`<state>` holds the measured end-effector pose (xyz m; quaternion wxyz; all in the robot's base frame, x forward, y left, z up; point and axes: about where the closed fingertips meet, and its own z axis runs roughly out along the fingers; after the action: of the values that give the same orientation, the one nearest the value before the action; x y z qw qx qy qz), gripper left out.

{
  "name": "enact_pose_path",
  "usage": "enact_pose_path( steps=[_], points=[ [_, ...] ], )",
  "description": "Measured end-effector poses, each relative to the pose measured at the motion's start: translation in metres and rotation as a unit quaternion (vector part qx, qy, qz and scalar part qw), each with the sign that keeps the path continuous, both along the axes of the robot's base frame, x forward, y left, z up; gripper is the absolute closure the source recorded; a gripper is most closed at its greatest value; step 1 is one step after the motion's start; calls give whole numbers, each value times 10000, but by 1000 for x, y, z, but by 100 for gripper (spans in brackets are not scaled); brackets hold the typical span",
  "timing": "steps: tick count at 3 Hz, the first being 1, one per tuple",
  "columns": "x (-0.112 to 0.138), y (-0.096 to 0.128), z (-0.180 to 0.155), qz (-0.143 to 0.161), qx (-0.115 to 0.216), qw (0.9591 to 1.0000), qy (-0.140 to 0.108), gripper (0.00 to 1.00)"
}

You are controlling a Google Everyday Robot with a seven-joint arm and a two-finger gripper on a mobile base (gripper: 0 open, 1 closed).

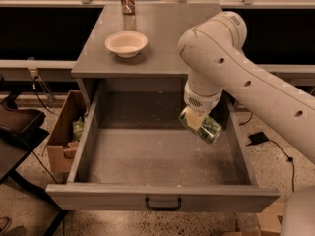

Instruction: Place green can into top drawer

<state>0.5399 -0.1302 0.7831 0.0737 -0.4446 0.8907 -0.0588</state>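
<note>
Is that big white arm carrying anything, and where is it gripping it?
Yes. Its tool, hanging over the right side of the open grey metal drawer, holds a small green drink can, tilted, clamped across its side.
</note>
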Motion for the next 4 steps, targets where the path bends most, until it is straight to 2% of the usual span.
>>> enact_pose_path(
  steps=[1, 2, 3, 4],
  points=[
    [-13, 31, -24, 371, 256, 9988, 202, 100],
    [-21, 61, -47, 565, 879, 9934, 483, 100],
    [-19, 65, -49, 570, 941, 9928, 468, 100],
    [-13, 63, -48, 659, 1124, 9913, 210, 100]
  ],
)
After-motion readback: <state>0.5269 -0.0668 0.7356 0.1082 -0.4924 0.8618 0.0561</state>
